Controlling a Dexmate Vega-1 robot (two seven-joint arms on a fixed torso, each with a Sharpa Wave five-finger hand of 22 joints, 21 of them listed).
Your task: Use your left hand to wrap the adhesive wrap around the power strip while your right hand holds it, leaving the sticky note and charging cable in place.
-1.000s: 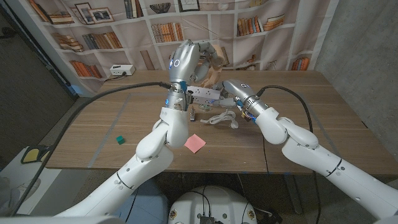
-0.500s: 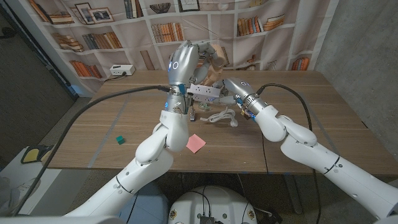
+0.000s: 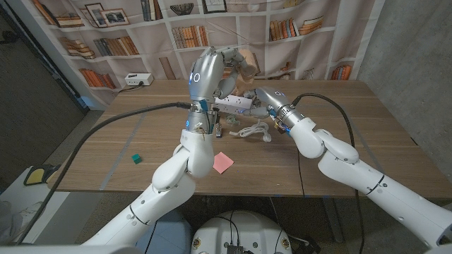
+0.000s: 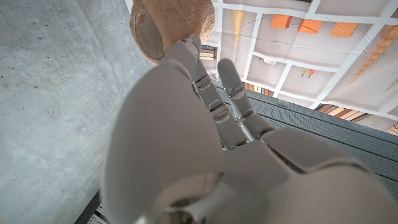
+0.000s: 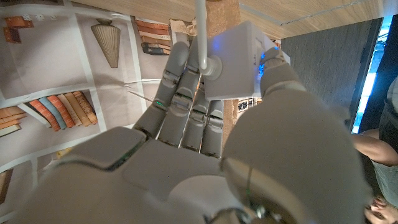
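Note:
My right hand [image 3: 267,103] grips one end of the white power strip [image 3: 235,104] and holds it above the table. In the right wrist view its fingers close around the strip's end [image 5: 239,59], where a white cord leaves it. My left hand [image 3: 210,69] is raised over the strip's other end and holds the tan adhesive wrap roll [image 3: 244,68]; the roll [image 4: 171,25] shows past its fingertips in the left wrist view. A band of tan wrap runs from the roll down behind the strip. The white charging cable [image 3: 255,131] lies coiled below the strip. The pink sticky note [image 3: 222,162] lies nearer the front edge.
A small green cube [image 3: 135,159] sits on the table's left side. A white box [image 3: 138,80] stands at the back left corner. A thick black cable [image 3: 120,120] crosses the left of the table. A person's arm [image 5: 380,155] is at the right wrist view's edge.
My left hand has risen a little with the roll and turned slightly. The right hand and power strip have shifted slightly back. Sticky note and cable have not moved.

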